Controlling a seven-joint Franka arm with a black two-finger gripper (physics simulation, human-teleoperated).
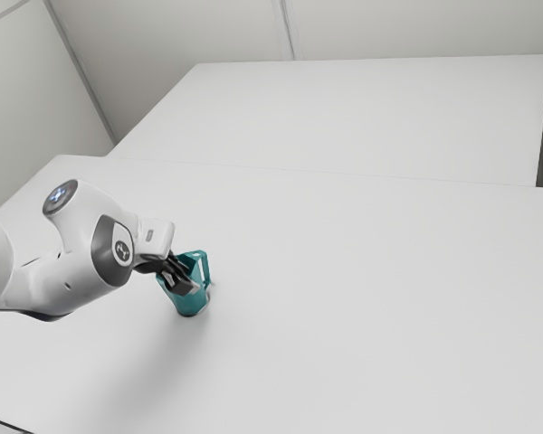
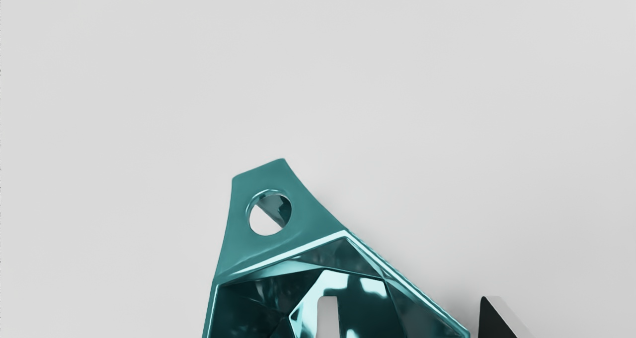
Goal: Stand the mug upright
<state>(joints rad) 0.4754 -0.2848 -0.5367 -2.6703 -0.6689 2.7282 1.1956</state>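
In the exterior view my gripper (image 1: 186, 284) is at the teal mug (image 1: 190, 305), covering part of its side. The mug seems to stand on its narrower dark base, opening up, with its handle toward the exterior view's right. Looking down in the wrist view, the faceted mug (image 2: 283, 258) shows its open mouth toward my hand and a handle with a round hole. My gripper (image 2: 405, 303) is open astride the rim: one fingertip shows within the mouth, the other outside the wall with a small gap. The mug's lower part is hidden in the wrist view.
The mug is on a large white table (image 1: 344, 298). Behind it lies another white surface (image 1: 362, 117), reaching toward pale walls. A dark-edged corner of something shows at the exterior view's lower left.
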